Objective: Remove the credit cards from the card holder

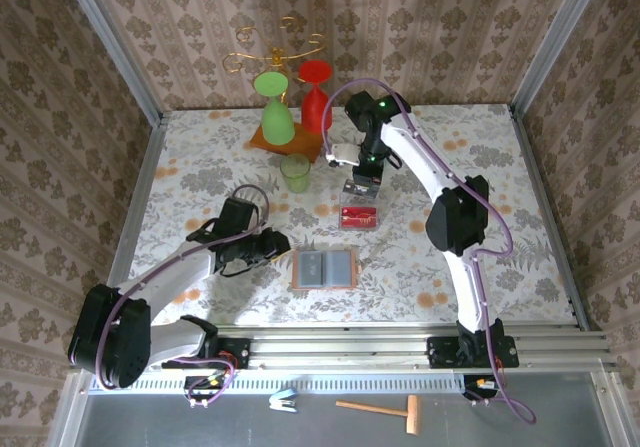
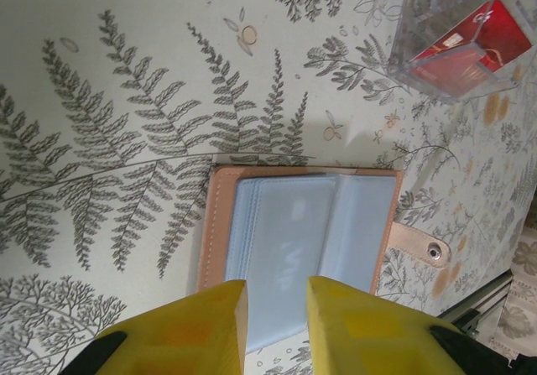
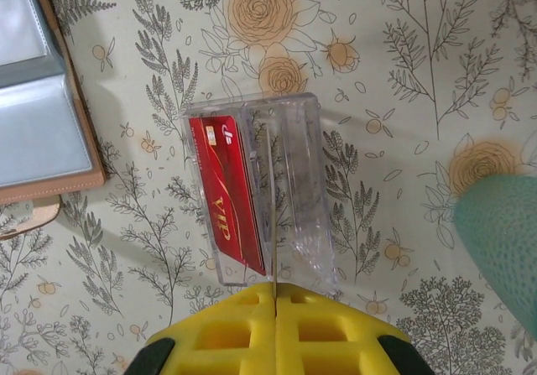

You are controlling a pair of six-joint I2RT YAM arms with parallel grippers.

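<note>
The holder [image 1: 323, 269] is lying open front centre; red cards [image 3: 225, 190] are sitting in the clear box [image 3: 298, 165]. Your right gripper [image 3: 274, 291] is hanging clamped shut over the box; can't tell if it's on a card. Your left gripper [image 2: 275, 295] is hovering slightly parted, empty, over the holder: I'd be pinning it flat.

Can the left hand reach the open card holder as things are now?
Probably yes. The left hand, slightly open, is right at the edge of the open card holder, and nothing lies between them. The clear box with red cards stands farther away.
</note>
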